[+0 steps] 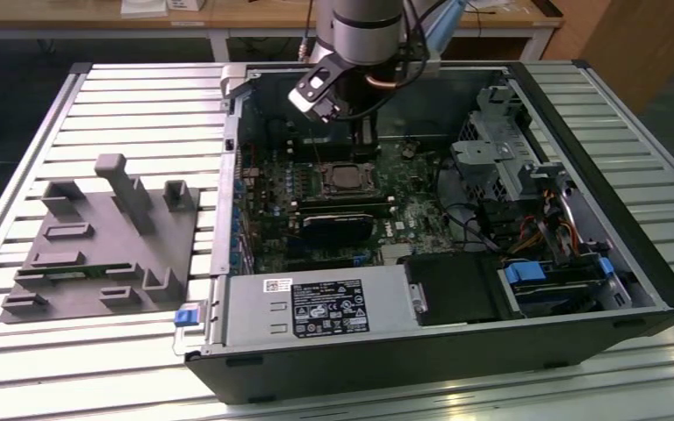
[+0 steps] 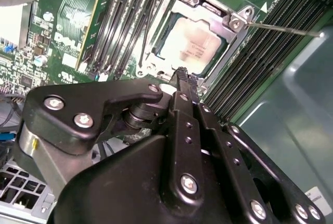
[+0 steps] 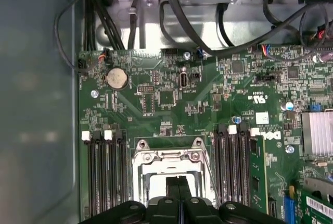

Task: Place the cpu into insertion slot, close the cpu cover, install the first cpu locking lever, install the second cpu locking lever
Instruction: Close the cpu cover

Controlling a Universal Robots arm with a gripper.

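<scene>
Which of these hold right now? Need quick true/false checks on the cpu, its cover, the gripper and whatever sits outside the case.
1. The cpu lies within the window of the cpu cover. True.
2. The cpu cover stands raised on its hinge. False: it lies flat around the cpu.
3. The gripper grips the cpu. False: it is shut with nothing between the fingers, by the cover's edge.
4. A grey fixture lies on the slatted table, at the exterior view's left of the computer case. True.
5. The gripper hangs over the grey fixture. False: it is over the green board.
</scene>
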